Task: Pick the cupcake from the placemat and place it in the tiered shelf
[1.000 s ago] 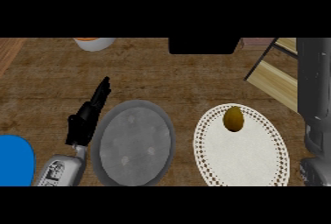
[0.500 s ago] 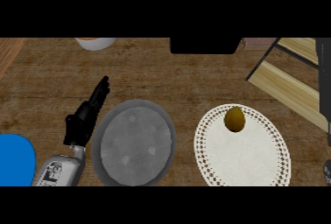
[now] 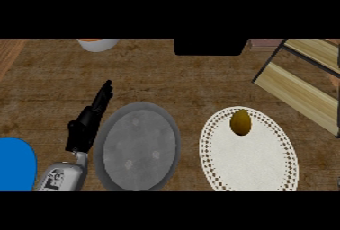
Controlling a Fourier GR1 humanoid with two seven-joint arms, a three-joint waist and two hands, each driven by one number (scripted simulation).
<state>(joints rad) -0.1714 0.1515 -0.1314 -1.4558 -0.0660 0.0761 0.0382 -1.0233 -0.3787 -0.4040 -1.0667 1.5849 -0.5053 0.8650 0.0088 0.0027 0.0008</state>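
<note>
Brown wood-grain counter (image 3: pixel 172 76) seen from above. The grey plate (image 3: pixel 137 147) lies on it and serves as landmark. Just right of the plate lies a white oval placemat (image 3: pixel 256 159) with a perforated border. At the plate's left, by the lower edge, a blue object (image 3: pixel 15 164) is cut off. Far above the plate stand a pale bowl (image 3: pixel 97 43) and a black block (image 3: pixel 210 46). At upper right stands the wooden tiered shelf (image 3: pixel 302 74).

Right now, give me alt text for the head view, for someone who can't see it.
A brown cupcake sits on a white placemat, a wooden tiered shelf at upper right. The open left hand rests beside a grey plate; no right hand shows.
</note>
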